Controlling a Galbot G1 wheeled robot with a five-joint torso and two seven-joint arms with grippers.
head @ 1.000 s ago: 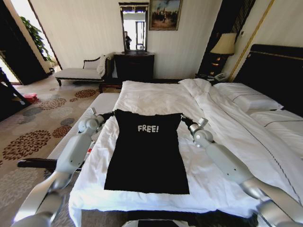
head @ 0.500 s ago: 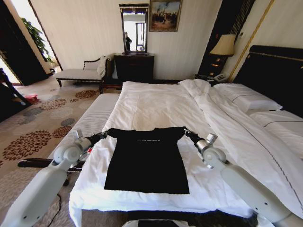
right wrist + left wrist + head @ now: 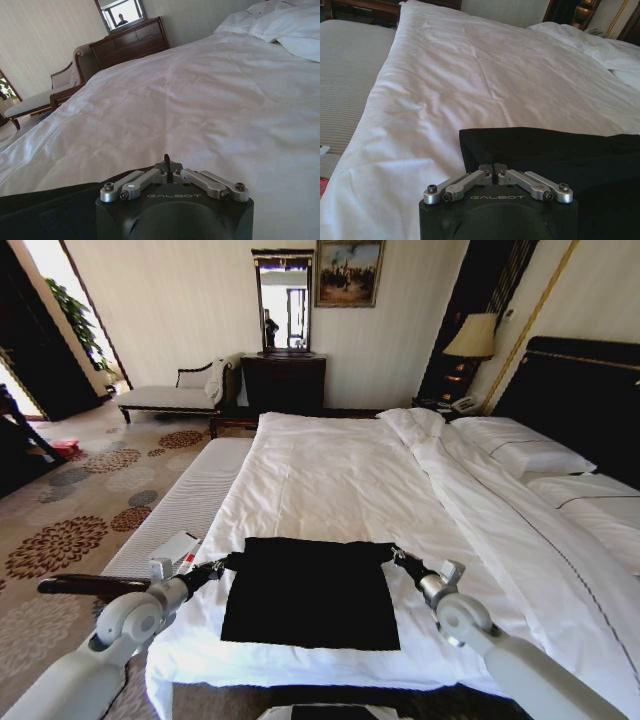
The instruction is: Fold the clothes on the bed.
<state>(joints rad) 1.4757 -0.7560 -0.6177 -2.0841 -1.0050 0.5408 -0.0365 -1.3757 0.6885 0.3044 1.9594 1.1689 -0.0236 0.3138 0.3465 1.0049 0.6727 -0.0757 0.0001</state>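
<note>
Because the black T-shirt point(image 3: 310, 592) is lying as a limp, light rectangle near the foot of the bed point(image 3: 330, 475), it is looking like cloth that will sag and slide wherever nothing is holding it. The left gripper point(image 3: 218, 565) is clenching one far corner and the right gripper point(image 3: 398, 557) is pinching the opposite one, so the folded edge is stretching taut between them. From each claw the fabric is spreading inward and back toward the robot, while white sheet is running away beyond the fingertips. Corners or hems are seeming the safest holds; a mid-panel pinch would probably bunch it.
</note>
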